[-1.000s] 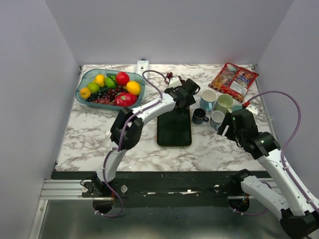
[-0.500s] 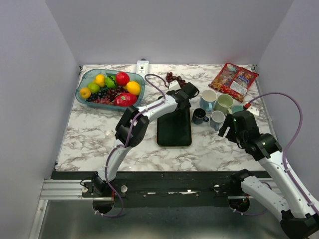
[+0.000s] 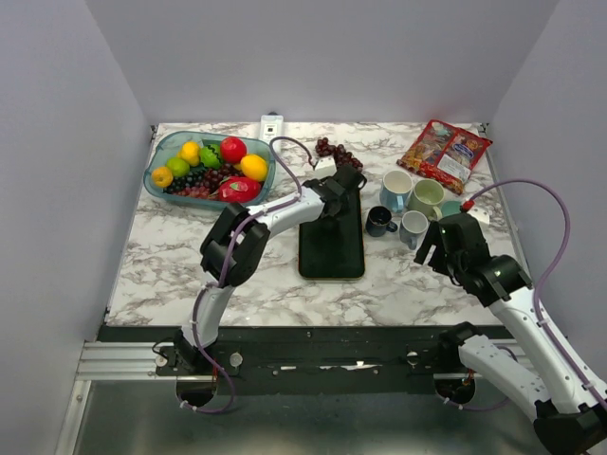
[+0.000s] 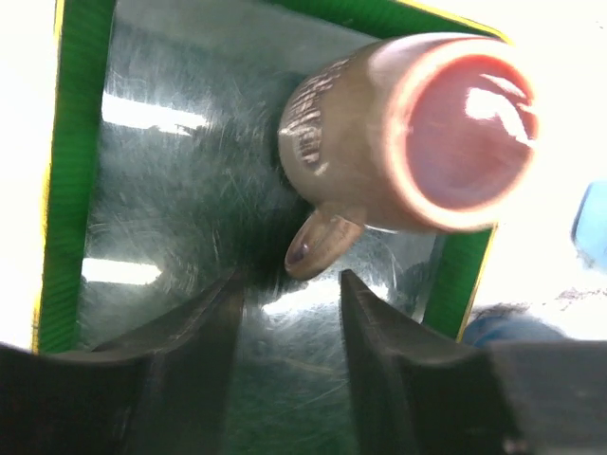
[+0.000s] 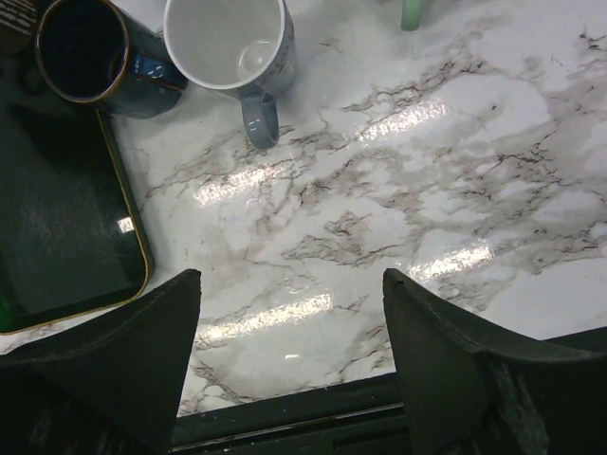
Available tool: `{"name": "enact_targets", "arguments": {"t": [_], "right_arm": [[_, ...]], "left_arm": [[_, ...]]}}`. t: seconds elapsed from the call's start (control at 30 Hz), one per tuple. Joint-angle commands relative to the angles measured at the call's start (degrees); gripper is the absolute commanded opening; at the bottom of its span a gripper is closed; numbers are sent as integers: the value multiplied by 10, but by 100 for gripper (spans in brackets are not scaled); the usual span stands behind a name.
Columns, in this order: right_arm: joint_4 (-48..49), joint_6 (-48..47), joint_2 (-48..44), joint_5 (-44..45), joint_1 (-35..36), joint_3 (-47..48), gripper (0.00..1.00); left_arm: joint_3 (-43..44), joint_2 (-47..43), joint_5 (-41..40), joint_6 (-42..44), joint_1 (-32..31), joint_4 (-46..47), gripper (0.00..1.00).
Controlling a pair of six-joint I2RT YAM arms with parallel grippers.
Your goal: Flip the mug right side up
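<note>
In the left wrist view a brown mug [image 4: 379, 133] stands at the far end of a dark, green-edged tray [image 4: 171, 171]. A reddish round end of the mug faces the camera, and its handle [image 4: 318, 245] points at my left gripper [image 4: 289, 280]. The jaws are part open. The handle tip sits just at the gap between the fingertips, touching neither finger. From above, the left gripper [image 3: 343, 180] hangs over the tray's [image 3: 332, 248] far end and hides the mug. My right gripper [image 5: 292, 284] is open over bare marble, empty, near the table's right front [image 3: 438, 243].
Upright mugs stand right of the tray: light blue [image 3: 395, 188], green [image 3: 426, 196], dark blue [image 3: 380, 221] and a white one [image 3: 413, 227]. A fruit bowl [image 3: 209, 166] is at the back left, grapes [image 3: 337, 152] behind the tray, snack bags [image 3: 444, 150] at the back right.
The left gripper's jaws have narrowed and it has shifted slightly left and nearer along the tray's far end. The right arm has barely moved.
</note>
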Motion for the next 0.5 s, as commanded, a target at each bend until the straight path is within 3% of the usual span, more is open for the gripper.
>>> {"name": "enact_targets", "arguments": {"t": [0.0, 0.27, 0.47], "right_arm": [[12, 9, 2, 0, 2, -9, 84], [21, 1, 27, -1, 2, 4, 84], [22, -1, 36, 1, 3, 10, 84]], "left_arm": [[-2, -39, -2, 139, 1, 60, 63], [-14, -43, 23, 288, 1, 99, 67], [-9, -28, 43, 312, 6, 97, 58]]}}
